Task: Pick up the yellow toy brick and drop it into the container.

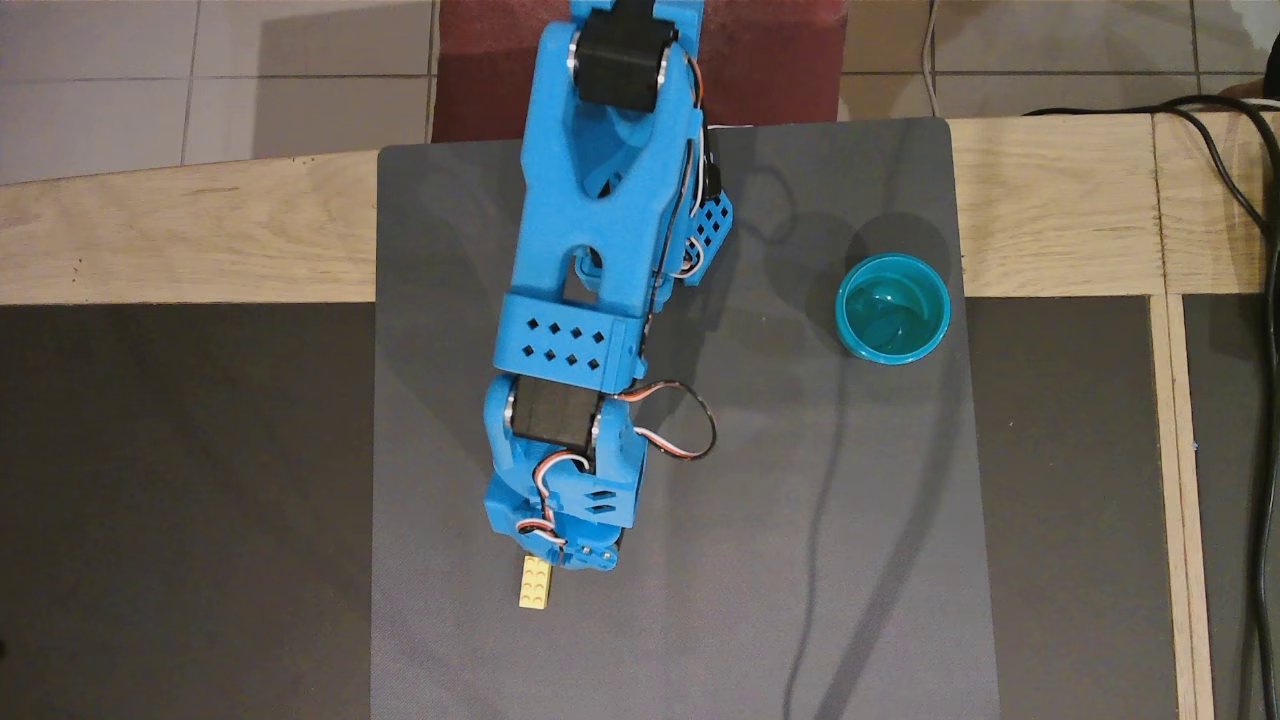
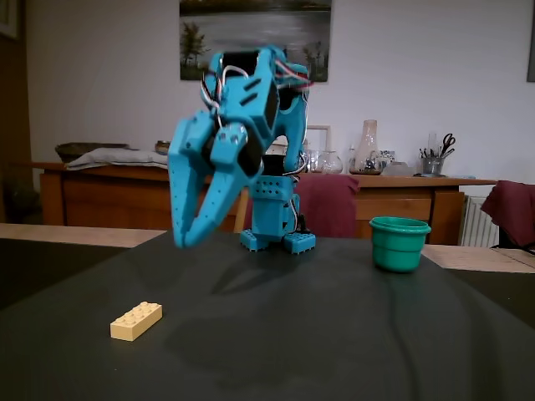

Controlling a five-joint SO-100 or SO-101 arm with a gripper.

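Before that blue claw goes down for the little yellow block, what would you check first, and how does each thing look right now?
1. Yellow toy brick lies flat, studs up: ok.
2. Nothing crowds the brick: ok.
3. Gripper is above the brick, not touching: ok.
4. Fingers spread wide enough for the brick: not ok.
5. Gripper centred over the brick: not ok; overhead, the brick pokes out past it.
6. Container upright, mouth open: ok.

White wall [image 2: 435,75], landscape painting [image 2: 251,33], long wooden sideboard [image 2: 125,196], tiled floor [image 1: 200,80]

Bright blue arm [image 2: 251,125], black servos, looping wires.
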